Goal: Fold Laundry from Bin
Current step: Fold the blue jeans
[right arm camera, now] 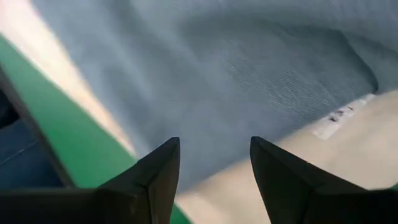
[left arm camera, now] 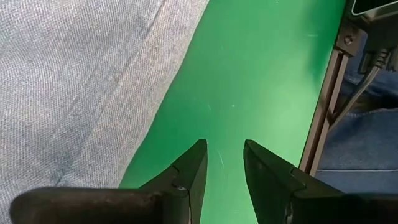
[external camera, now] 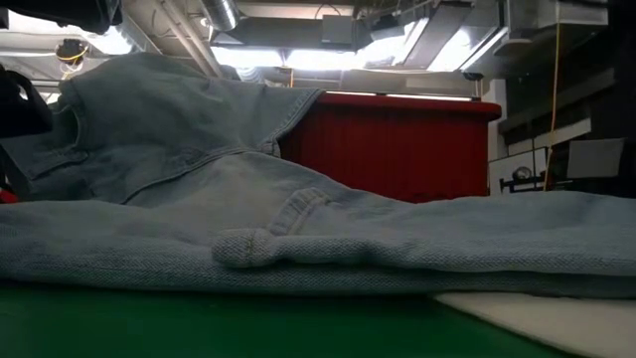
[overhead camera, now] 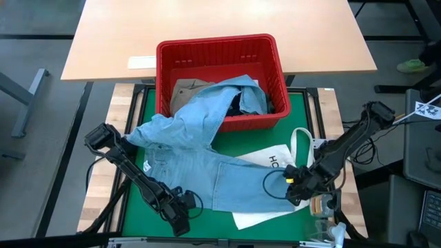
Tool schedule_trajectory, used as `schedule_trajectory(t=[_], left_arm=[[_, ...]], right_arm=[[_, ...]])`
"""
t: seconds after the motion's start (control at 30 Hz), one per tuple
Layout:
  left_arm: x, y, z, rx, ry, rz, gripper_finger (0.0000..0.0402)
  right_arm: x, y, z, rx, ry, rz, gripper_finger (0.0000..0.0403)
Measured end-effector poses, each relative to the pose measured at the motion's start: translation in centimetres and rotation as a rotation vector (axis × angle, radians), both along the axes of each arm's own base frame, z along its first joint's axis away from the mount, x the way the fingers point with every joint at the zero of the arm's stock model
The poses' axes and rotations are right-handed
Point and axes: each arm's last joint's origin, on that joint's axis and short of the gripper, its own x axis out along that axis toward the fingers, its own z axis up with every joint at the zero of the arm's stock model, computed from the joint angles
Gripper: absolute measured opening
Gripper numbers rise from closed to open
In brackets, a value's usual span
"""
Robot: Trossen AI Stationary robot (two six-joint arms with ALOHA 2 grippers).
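Two sets of spread fingers, empty: left point(left arm camera: 224, 163) over green mat point(left arm camera: 261, 74), right point(right arm camera: 214, 163) over denim point(right arm camera: 249, 68).

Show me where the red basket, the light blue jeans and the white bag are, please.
red basket point(overhead camera: 168, 76): view from above, left wall under the rim.
light blue jeans point(overhead camera: 227, 182): view from above, leg spread on the green mat.
white bag point(overhead camera: 265, 158): view from above, bare panel beside the printed letters.

Woven denim garment point(overhead camera: 207, 162), slotted plastic bin point(overhead camera: 220, 55)
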Motion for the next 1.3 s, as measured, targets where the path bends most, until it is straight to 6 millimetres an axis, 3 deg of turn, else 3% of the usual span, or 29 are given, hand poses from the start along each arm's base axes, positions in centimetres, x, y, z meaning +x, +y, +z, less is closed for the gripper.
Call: schedule_trajectory(t=[0.53, 0.73, 0.9, 1.1, 1.3], left_arm=[[-0.1, -0.1, 0.0, 0.013, -0.019, 0.008, 0.0101], [-0.1, -0.1, 0.0, 0.015, -0.021, 0.009, 0.0101], [0.0, 0.0, 0.1, 0.038, -0.043, 0.026, 0.0101], [0.2, 0.2, 0.2, 0.105, -0.115, 0.110, 0.0099], [-0.2, 1.0, 0.5, 0.156, -0.097, 0.170, 0.0083]], right_arm=[[-0.7, -0.8, -3.2, 0.056, 0.027, -0.159, 0.0198], [-0.3, -0.4, -3.2, 0.110, -0.038, -0.162, 0.0193], [-0.2, -0.4, -3.1, 0.105, -0.049, -0.173, 0.0141], [-0.1, -0.4, -3.0, 0.093, -0.072, -0.214, 0.0018], [0.8, 0.5, -0.5, 0.106, -0.105, -0.189, 0.0025]])
